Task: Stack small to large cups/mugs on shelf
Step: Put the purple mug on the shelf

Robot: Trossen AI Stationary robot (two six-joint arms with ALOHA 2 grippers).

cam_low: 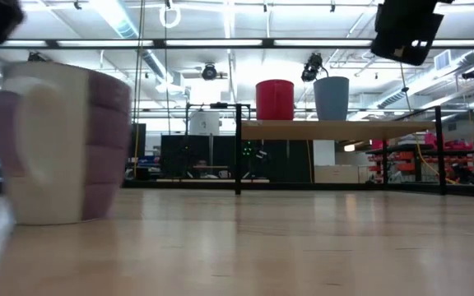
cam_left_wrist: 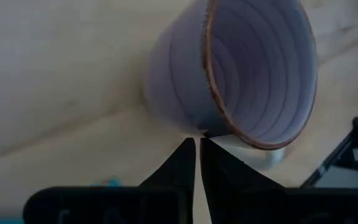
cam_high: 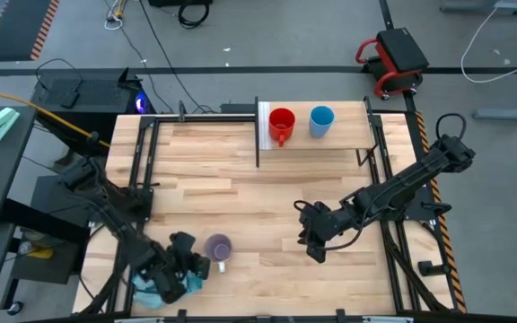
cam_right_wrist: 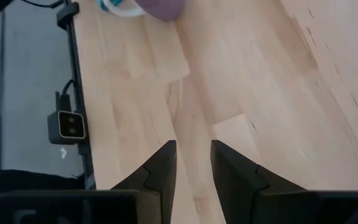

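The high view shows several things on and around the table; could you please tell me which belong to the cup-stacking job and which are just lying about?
Belonging to the job:
- red mug with handle, on the shelf
- light-blue cup, beside it
- pale purple ribbed mug, on the tabletop by the left claw
- pale wooden shelf

Just lying about:
- teal-blue cloth, at the table's near left corner
- red-and-black device, on the floor

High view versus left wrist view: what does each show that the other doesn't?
Only the high view shows the red mug and blue cup on the shelf, and the right gripper over bare table. Only the left wrist view shows the left gripper nearly shut just short of the purple mug's rim, plus the mug's ribbed inside. Both show that mug upright on the table.
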